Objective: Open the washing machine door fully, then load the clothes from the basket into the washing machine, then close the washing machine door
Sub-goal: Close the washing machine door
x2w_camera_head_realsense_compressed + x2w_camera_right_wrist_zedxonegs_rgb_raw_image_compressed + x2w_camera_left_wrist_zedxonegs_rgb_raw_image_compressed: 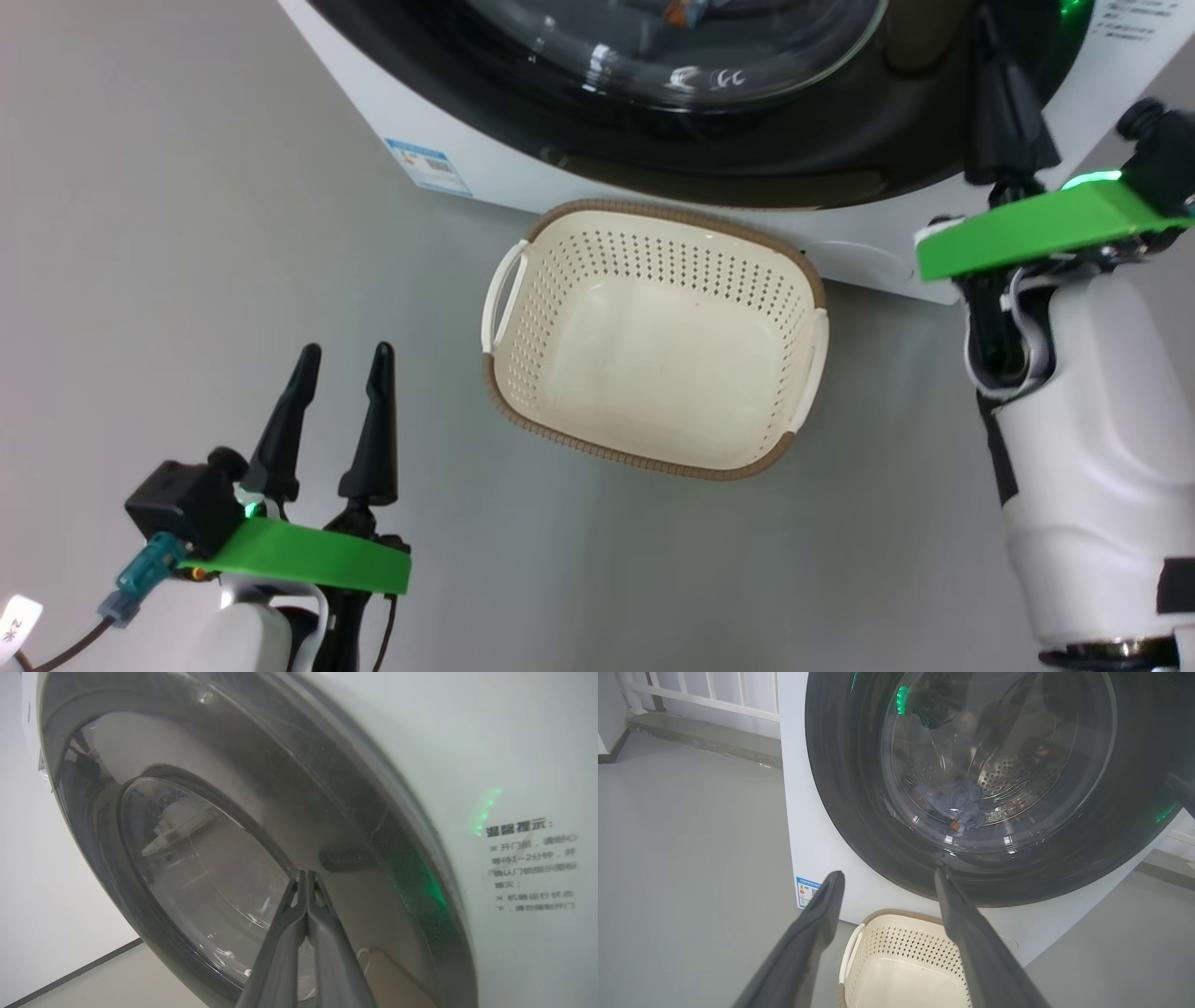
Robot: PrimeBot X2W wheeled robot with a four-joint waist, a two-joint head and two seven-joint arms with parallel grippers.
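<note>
The basket point(653, 266) is empty, and through the glass you can see the clothes point(959, 802) lying in the drum, so I judge that only the closing step is left. The washing machine door point(822, 159) stands just beyond the basket on the front of the washing machine point(504, 168). It looks flush with the front, though I cannot tell whether its latch has caught.

Your right gripper point(306, 875) is up beyond the basket's right end. Its fingers are pressed together with nothing between them, and the tips sit at the door's black rim beside a dark recess. Your left gripper point(344, 359) hangs well to the basket's left with its fingers spread and empty.

Expect the door to be stiff, hinged and fairly heavy, with a glossy rim that is probably slippery. Push flat on that rim, not on the bulging glass. If you need a grip, the recess looks like the place to hook.
</note>
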